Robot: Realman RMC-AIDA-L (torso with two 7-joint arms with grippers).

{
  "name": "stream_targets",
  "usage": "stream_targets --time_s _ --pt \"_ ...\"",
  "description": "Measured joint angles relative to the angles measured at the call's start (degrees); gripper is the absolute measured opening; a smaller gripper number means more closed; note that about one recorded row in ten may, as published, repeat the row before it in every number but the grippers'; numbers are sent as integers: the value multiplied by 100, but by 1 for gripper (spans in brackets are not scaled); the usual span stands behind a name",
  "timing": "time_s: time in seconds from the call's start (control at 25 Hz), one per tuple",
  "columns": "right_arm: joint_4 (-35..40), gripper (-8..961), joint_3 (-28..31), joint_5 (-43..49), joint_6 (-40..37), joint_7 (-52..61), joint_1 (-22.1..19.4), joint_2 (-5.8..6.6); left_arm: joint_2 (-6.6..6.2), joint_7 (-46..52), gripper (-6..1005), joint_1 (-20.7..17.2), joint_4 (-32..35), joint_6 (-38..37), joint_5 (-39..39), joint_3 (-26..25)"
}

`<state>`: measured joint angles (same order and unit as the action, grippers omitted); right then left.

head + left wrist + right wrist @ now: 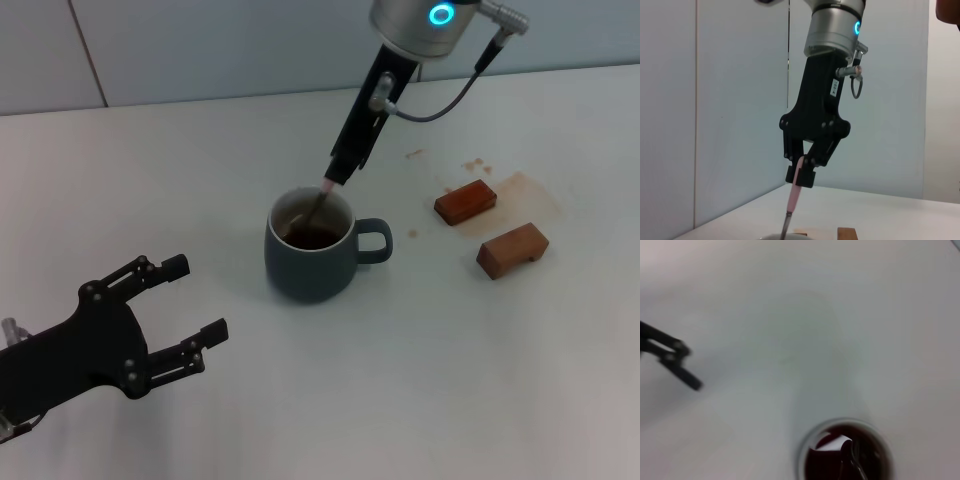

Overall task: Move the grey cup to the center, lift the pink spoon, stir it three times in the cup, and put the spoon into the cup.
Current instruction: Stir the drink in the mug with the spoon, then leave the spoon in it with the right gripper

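Right gripper (pixel 339 172) clenches the pink spoon (pixel 322 197) above the grey cup (pixel 310 247), bowl dipped for stirring; left gripper (pixel 180 312), open-fingered, waits beside the cup.

A white table (pixel 480 380) fills most of the frame. A pale grey panelled wall (pixel 200 45) runs across the top, with a thin vertical seam at upper left.

even soft light, blurred right-wrist view
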<state>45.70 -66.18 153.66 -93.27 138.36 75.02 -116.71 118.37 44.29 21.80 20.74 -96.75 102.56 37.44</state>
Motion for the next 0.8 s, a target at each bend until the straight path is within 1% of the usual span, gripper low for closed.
stream_targets --time_s 0.08,0.16,0.32,0.4,0.48,0.56,0.68,0.72,0.76,0.8 --pt "-2 110 -4 211 -18 53 6 0 -1 0 834 0 0 0 0 0" --pt "-1 109 -17 297 -248 26 17 1 -6 0 834 -1 0 0 0 -3" --pt "-6 111 -1 39 -450 -137 31 -11 -8 0 834 -1 0 -1 -3 -1" --pt "-4 115 23 -167 -359 -180 31 -16 -12 4 834 5 0 -1 -12 -5" --pt "-3 119 46 -188 -231 -178 28 -13 -14 7 834 7 0 -1 -13 -9" --pt "-85 123 61 37 -83 -85 28 36 -21 16 834 14 0 0 -14 -19" --pt "-113 130 46 147 -199 -69 35 44 -25 24 834 15 0 0 -17 -23" --pt "-115 132 41 157 -301 -88 37 39 -26 26 834 15 0 1 -17 -25" --pt "-105 134 47 139 -469 -186 46 -18 -25 21 834 17 0 3 -18 -26" --pt "-105 136 47 139 -469 -186 46 -18 -25 21 834 17 0 3 -18 -26"
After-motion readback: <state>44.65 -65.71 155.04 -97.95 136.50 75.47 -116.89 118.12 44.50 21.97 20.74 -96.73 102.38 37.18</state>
